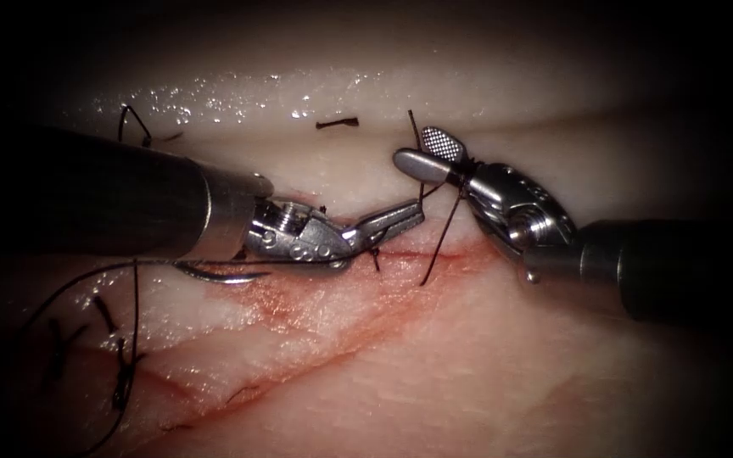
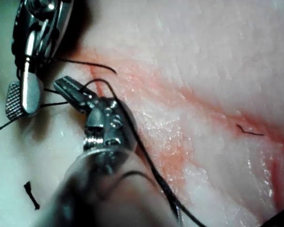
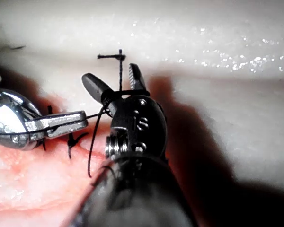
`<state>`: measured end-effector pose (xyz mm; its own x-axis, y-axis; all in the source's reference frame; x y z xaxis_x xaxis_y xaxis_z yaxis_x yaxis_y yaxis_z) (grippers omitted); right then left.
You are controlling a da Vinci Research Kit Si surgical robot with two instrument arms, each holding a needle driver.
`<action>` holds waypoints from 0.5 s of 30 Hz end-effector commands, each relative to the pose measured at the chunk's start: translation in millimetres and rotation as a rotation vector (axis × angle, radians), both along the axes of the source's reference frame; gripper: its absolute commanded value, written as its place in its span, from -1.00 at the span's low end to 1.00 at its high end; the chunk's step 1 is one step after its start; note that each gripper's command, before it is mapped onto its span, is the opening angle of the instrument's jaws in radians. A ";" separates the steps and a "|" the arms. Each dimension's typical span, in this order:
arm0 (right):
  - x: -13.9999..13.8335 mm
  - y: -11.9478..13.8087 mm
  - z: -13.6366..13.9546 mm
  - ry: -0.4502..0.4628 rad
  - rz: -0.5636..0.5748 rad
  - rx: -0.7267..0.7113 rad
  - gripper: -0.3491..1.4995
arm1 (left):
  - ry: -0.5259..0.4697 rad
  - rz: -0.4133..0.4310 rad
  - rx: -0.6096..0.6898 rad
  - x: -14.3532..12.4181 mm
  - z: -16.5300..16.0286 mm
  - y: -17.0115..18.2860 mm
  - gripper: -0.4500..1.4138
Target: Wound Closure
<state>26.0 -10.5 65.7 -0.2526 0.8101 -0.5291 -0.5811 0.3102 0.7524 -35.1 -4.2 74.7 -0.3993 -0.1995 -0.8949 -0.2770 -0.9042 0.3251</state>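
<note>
Nearest, soft wet tissue [image 1: 485, 373] is seen, streaked with red fluid [image 1: 316, 326]; it is judged slippery and easily torn. Beyond, the curved needle [image 1: 218, 274] lies loose on the tissue under the left gripper [image 1: 400, 217], left along the cut [image 1: 409, 253], held by neither tool. The left gripper is closed on the thread [image 1: 441, 236]. Farther back, the right gripper [image 1: 428, 153] is spread wide, thread running between its jaws, gripping nothing. The needle is judged stiff and light, best held on its mid-curve. No containers are seen.
</note>
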 end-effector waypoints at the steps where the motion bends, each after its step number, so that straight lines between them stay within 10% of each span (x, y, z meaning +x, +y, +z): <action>1: 0.9 -0.1 0.9 -0.003 -0.006 0.007 0.49 | 0.000 0.000 -0.001 -0.6 0.6 0.1 -1.00; 7: 1.7 -0.6 1.6 -0.016 -0.019 0.010 0.36 | 0.001 0.002 0.000 -0.7 0.9 0.4 -1.00; 8: 1.8 -0.8 1.1 -0.031 -0.031 0.003 -0.58 | 0.001 0.003 0.000 -0.6 0.9 0.4 -1.00; 9: 1.8 -1.0 0.9 -0.049 -0.041 0.007 -1.00 | 0.000 0.004 -0.001 -0.6 0.9 0.3 -1.00; 15: 1.9 -1.2 -0.2 -0.141 -0.039 -0.006 -1.00 | -0.002 0.008 0.006 -0.2 0.8 0.2 -1.00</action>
<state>27.0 -11.7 65.1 -0.1464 0.8105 -0.5671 -0.6687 0.3414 0.6605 -34.6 -4.1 75.0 -0.3976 -0.1975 -0.8961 -0.2708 -0.9078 0.3202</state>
